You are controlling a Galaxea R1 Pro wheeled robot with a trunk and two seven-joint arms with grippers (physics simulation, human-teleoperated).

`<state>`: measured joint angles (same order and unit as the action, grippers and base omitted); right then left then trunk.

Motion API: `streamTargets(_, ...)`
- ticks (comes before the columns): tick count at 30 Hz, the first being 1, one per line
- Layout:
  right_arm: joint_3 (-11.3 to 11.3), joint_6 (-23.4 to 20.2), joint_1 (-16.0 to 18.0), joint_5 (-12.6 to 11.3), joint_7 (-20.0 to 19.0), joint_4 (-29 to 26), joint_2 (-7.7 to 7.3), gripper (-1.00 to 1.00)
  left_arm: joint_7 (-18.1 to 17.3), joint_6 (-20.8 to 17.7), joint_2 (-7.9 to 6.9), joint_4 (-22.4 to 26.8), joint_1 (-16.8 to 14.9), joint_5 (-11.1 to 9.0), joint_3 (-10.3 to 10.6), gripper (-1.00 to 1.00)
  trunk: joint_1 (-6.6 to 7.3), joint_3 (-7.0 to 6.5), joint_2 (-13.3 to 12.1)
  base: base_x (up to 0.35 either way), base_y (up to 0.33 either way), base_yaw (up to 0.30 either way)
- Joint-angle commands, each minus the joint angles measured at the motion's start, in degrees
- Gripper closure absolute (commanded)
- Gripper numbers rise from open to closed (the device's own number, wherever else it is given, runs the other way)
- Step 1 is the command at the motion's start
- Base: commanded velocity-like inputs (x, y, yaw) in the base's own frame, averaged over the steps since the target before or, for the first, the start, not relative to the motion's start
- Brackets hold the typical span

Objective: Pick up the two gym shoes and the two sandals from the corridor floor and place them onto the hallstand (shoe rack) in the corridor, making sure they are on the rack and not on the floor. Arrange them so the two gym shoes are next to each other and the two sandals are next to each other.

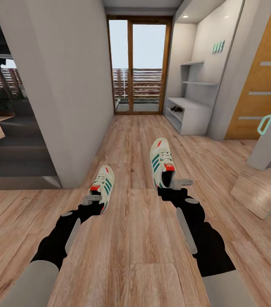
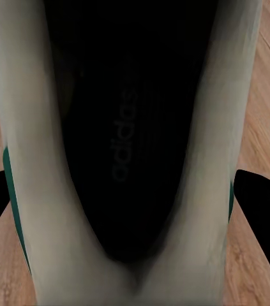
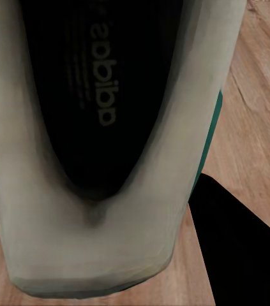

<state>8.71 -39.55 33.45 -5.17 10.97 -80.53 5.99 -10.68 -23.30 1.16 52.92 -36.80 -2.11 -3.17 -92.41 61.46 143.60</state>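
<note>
The head camera sits up high and looks forward and down along the hallway. Both arms reach in from the bottom of the frame, and the glass door [image 1: 138,64] is far away at the top middle. The wood floor [image 1: 135,238] fills the lower half.

The left wrist camera is very close to the left shoe [image 2: 45,191] and looks right down into its dark inside. The right wrist camera looks into the right shoe [image 3: 96,248] the same way (so close it looks blurry).

All three views share the shoes and bits of floor; in the head view the left shoe [image 1: 103,184] sits at lower middle left, the right shoe [image 1: 161,160] near the middle.
</note>
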Motion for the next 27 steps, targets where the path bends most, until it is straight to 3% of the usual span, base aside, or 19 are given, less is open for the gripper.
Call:
streamTargets(1,0.1,-0.2,0.0,-0.6,0.5,-0.1,-0.01,1.00,-0.3,-0.4,0.07,0.1,0.0,-0.3,-0.3,1.00,-0.01,0.05,0.0,0.256,0.000,0.000)
streamTargets(27,0.1,-0.2,0.0,-0.6,0.5,-0.1,-0.01,1.00,-0.3,-0.4,0.07,0.1,0.0,-0.3,-0.3,1.00,-0.01,0.05,0.0,0.253,0.000,0.000)
